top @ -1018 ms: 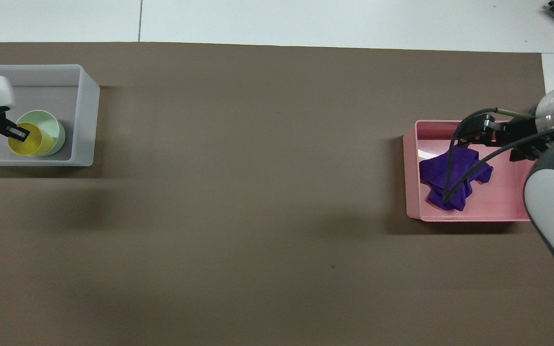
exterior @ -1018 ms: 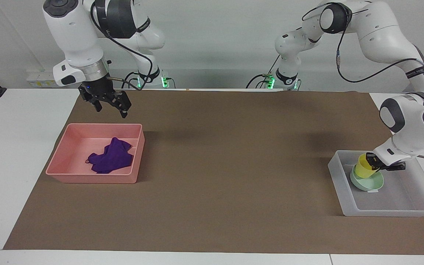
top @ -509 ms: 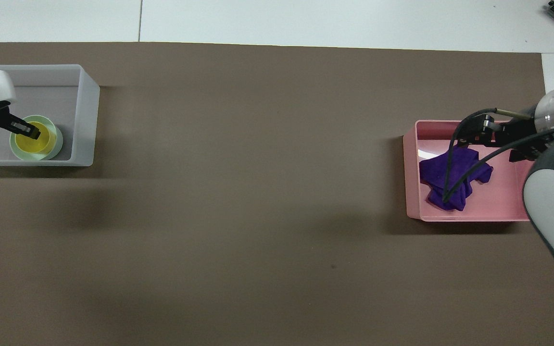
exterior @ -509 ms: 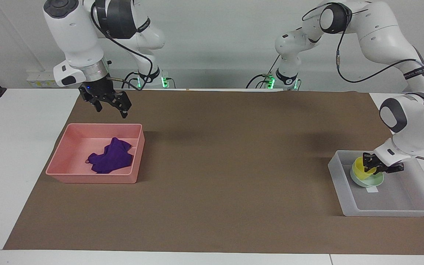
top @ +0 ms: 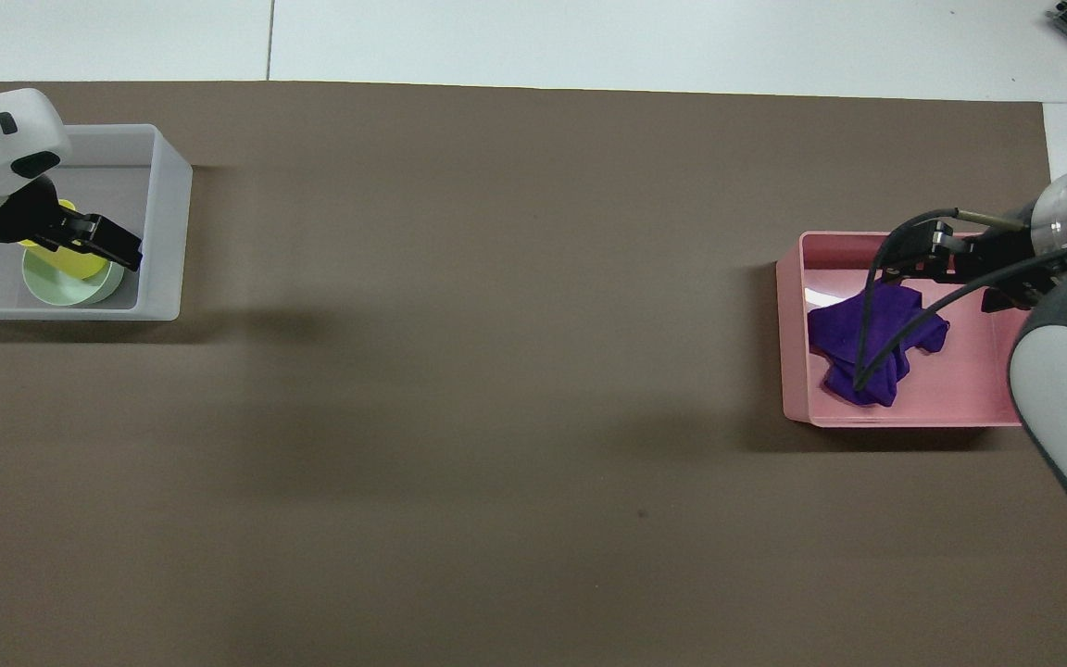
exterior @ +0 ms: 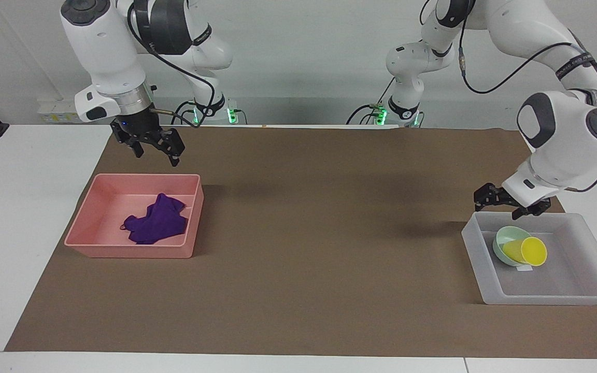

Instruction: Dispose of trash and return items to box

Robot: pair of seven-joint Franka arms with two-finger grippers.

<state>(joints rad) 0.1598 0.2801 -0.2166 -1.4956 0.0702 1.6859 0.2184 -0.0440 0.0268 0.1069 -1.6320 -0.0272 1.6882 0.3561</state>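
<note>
The yellow cup [exterior: 527,251] lies tipped on its side in the mint-green bowl [exterior: 501,243], inside the translucent box [exterior: 472,235] at the left arm's end of the table. My left gripper [exterior: 503,204] is open and empty, raised over the box. In the overhead view the left gripper [top: 100,243] partly covers the cup [top: 81,266] and the bowl [top: 56,289]. The purple cloth [exterior: 154,224] lies crumpled in the pink tray [exterior: 127,251]. My right gripper [exterior: 154,153] hangs open and empty high over the tray, and waits.
A brown mat [exterior: 319,233] covers the table between the tray and the box. The pink tray [top: 793,371] holds the cloth [top: 867,352] under my right gripper [top: 964,269]. The box wall [top: 168,232] faces the mat's middle.
My left gripper let go of the yellow cup and rose out of the box toward the mat's middle. The cup tipped onto its side in the bowl. The right arm stayed put.
</note>
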